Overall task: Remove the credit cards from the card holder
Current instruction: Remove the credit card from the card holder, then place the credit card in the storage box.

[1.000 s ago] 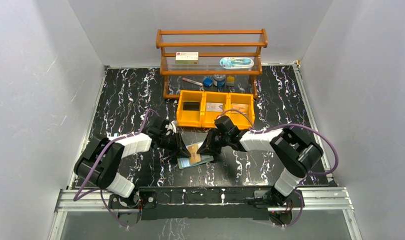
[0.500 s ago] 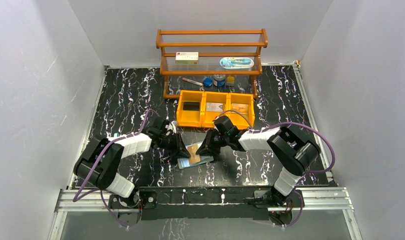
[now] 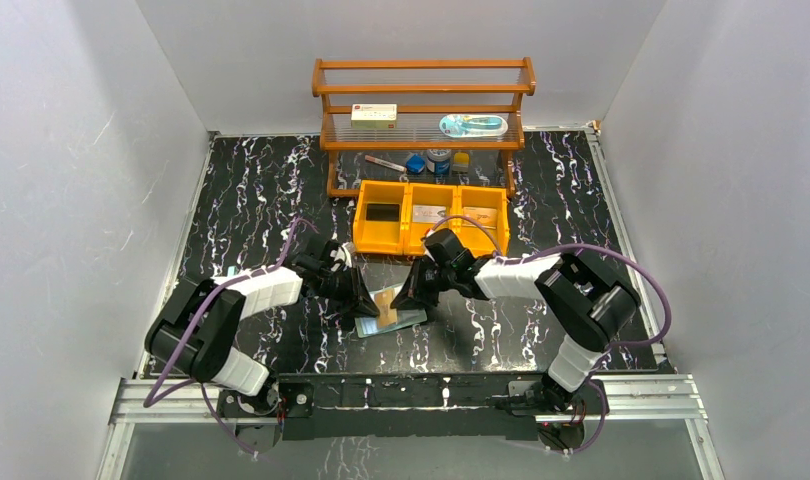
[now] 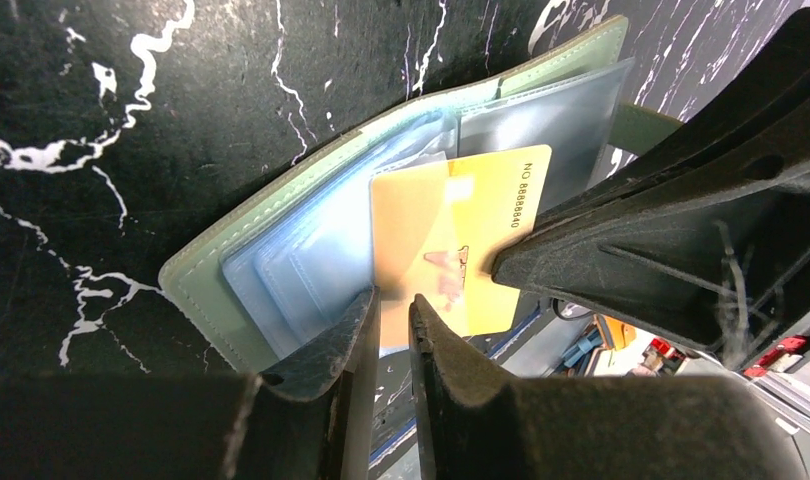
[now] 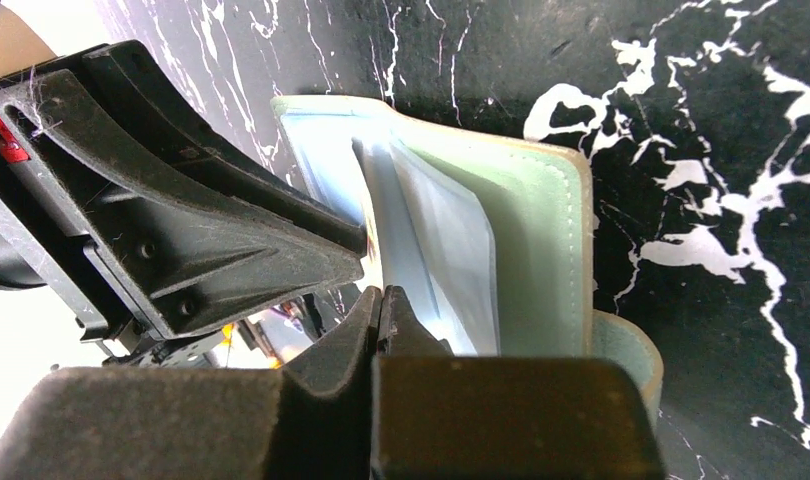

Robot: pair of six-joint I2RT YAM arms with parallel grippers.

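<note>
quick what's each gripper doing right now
Left gripper: nearly shut, nipping the edge of the orange-tan plastic card in the sage-green bifold wallet.
Right gripper: shut on that card.

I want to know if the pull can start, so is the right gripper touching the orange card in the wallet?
Touching. In the left wrist view the right gripper has its fingertip pressed on the orange card, which sticks out of the green wallet.

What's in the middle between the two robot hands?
The open card holder with an orange card sticking out lies between the left gripper and right gripper, seen from the top camera.
</note>
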